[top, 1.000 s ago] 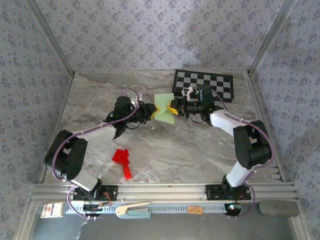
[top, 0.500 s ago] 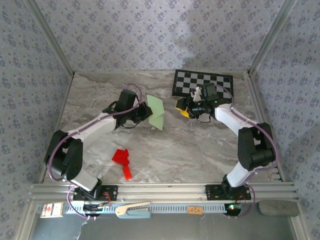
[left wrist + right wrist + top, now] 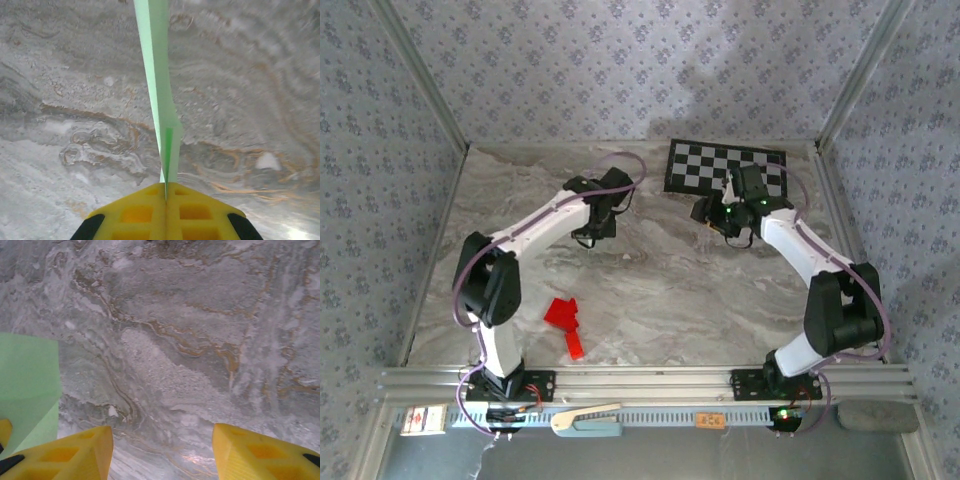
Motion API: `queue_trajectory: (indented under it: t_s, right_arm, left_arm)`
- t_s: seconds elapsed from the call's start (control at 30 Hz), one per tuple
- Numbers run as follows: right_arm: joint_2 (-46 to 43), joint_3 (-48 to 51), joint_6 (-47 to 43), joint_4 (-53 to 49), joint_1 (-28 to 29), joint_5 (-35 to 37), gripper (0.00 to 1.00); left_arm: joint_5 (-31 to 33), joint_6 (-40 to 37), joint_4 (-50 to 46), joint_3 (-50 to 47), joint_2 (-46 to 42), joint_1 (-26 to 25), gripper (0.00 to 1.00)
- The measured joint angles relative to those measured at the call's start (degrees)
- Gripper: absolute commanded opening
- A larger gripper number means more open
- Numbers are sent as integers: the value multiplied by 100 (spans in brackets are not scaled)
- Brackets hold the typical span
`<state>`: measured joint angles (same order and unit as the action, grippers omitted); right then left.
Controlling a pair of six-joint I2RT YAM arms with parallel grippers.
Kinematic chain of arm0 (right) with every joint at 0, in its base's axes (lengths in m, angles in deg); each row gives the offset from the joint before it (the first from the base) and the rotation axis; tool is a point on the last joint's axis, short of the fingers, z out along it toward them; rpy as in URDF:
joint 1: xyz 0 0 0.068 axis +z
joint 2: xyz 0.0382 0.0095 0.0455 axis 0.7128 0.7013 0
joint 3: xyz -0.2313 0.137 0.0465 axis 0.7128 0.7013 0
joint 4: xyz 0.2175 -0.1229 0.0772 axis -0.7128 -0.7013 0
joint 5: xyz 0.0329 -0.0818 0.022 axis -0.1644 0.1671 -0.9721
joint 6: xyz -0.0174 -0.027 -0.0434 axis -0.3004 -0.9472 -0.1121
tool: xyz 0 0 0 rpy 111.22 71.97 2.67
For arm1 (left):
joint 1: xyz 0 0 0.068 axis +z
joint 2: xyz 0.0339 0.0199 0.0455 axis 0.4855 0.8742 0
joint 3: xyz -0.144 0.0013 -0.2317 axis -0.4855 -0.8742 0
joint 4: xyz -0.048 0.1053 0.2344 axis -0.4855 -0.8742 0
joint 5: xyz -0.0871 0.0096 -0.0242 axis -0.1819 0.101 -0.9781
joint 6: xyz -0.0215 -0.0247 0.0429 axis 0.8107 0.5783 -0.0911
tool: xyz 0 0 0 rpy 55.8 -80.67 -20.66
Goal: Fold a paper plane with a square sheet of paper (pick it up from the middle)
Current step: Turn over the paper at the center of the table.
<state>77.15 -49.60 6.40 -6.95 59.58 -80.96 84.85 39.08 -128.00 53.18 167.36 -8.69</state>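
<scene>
While the red paper shape (image 3: pixel 563 318) lay on the near-left of the marble table (image 3: pixel 660 290), apart from the work, my left pincer (image 3: pixel 165 192) was out over the table's middle-back. Its yellow fingers were pressed together, clamped on the green paper (image 3: pixel 157 75). The paper ran straight away from the fingertips, edge-on to the wrist camera, doubled along a crease.

Seen this thin, I could not tell whether it was a finished dart or only part-folded; probably the latter.

To its right, my right pincer (image 3: pixel 161 435) was spread open and held nothing. A corner of the green paper showed just beside its left finger, with bare marble between the fingers. The checkerboard (image 3: pixel 725 170) lay flat behind it, at the back right.

Step in hand, as I judged it: mid-fold, with the left holding alone between creases.

Next move, as I judged it: bring the right back to one free layer, pinch near the crease, and fold without twisting the left's hold.
</scene>
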Motion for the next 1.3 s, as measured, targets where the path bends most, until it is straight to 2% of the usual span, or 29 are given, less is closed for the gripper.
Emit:
queue_trajectory:
  t_s: [0.23, 0.43, 0.6, 0.73, 0.9, 1.17, 1.3]
  right_arm:
    - [-175, 393, 146, 59, -11, 391, 55]
    - [-267, 507, 186, 90, -11, 597, 55]
    - [-275, 542, 201, 149, -9, 651, 55]
    - [-254, 542, 195, 197, 85, 645, 54]
    - [153, 339, 111, 216, 621, 553, 51]
    - [1263, -658, 0, 297, 1851, 317, 48]
    - [1945, -1314, -17, 361, 2271, 122, 47]
  left_arm:
    - [-267, 4, -31, 466, 883, -103, 12]
    - [-1036, 48, 243, 719, 1296, -168, 29]
    - [-2105, 186, 772, 629, 1252, -120, 44]
    - [-2931, 361, 1311, 164, 903, 136, 56]
    - [-3373, 575, 1847, -470, 85, 619, 64]
    - [-3353, 914, 2361, -1530, -857, 1274, 71]
    - [-3294, 1093, 2498, -2033, -1019, 1502, 81]
